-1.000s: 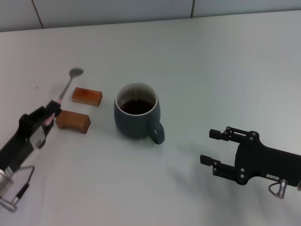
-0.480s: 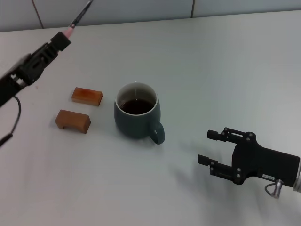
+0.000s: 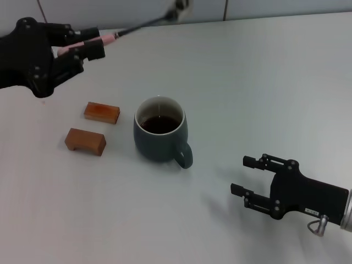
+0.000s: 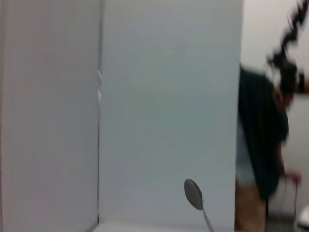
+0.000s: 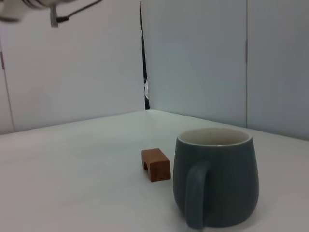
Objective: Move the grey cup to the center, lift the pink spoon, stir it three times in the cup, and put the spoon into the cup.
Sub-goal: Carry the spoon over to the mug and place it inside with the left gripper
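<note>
With the cup [image 3: 160, 136] mid-table, we hold the spoon [image 3: 144, 23] gripped in our left hand [image 3: 82, 48] high near the far left corner, right hand [image 3: 253, 179] open near the front right; stirring and dropping remain.

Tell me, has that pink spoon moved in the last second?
Yes. The left hand lifted the pink spoon off the table beside the brown blocks; it now hangs high, up beyond them, pointing toward the wall.
</note>
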